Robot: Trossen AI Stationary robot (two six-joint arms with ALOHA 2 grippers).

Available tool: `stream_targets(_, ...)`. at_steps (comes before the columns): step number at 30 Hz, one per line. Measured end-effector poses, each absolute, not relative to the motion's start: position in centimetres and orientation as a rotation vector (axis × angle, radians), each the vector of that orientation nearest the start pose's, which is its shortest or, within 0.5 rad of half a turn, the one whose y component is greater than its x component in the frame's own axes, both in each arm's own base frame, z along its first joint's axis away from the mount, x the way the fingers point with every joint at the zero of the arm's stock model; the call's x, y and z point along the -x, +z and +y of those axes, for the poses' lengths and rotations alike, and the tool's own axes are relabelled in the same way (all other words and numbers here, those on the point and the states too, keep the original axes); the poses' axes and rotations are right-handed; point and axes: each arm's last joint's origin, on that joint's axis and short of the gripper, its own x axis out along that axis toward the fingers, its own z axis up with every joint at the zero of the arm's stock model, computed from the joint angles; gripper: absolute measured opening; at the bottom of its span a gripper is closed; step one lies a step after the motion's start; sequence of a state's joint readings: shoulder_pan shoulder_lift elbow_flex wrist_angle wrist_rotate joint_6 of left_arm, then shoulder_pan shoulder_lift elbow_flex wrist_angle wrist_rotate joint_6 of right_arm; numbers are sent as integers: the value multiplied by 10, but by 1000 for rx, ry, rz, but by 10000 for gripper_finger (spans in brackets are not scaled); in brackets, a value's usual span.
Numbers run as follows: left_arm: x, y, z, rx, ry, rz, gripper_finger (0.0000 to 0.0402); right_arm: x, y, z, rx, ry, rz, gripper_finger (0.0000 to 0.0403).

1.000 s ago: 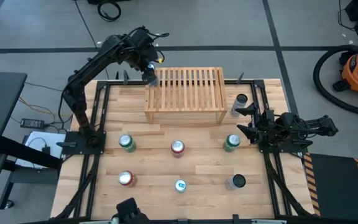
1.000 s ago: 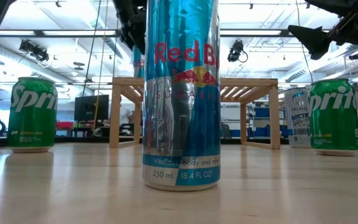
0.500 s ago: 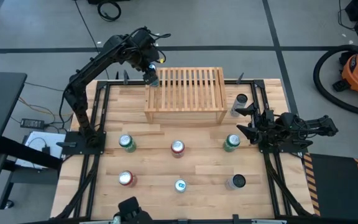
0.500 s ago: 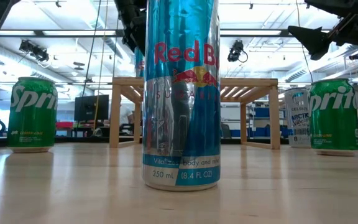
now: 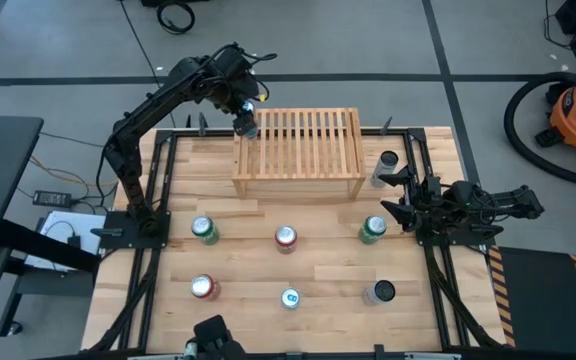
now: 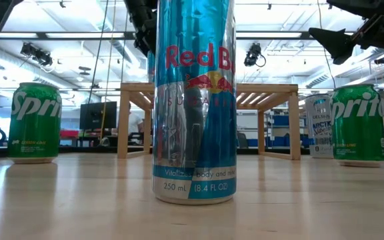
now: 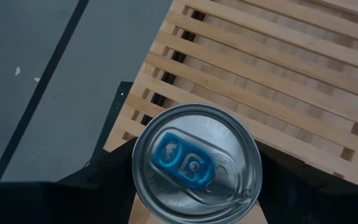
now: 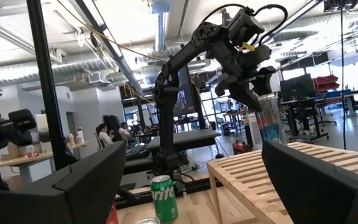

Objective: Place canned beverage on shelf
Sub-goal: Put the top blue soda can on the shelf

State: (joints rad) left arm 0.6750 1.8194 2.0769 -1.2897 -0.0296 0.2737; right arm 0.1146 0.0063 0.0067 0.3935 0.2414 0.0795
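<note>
A slim silver can with a blue tab stands upright at the far-left corner of the light slatted wooden shelf. In the right wrist view the can has its base at the shelf top. My left gripper reaches down over that corner and is opening around the can. My right gripper rests open at the table's right side, beside a dark-topped can, touching nothing. My left gripper has the can between its two fingers, one dark finger on each side of the upper wall just under the rim. The fingers slant down from the far left. The can stays upright with its base on the shelf's corner slats.
Several cans stand on the table in front of the shelf: green ones, red ones, a blue-tabbed one, dark-topped ones. The rest of the shelf top is bare slats.
</note>
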Motion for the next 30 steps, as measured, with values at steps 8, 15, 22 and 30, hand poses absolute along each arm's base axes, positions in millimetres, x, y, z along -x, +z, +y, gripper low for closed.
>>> stream_targets(8, -277, 397, 223, 93, 493, 1074, 279, -90, 202, 3, -148, -110, -393, 387)
stream_targets(15, -277, 397, 223, 76, 482, 1081, 279, -90, 202, 3, -148, -110, -393, 387)
stream_targets(22, -277, 397, 223, 92, 491, 1077, 279, -90, 202, 3, -148, -110, -393, 387)
stream_targets(30, -277, 397, 223, 88, 488, 1078, 279, -90, 202, 3, -148, -110, -393, 387)
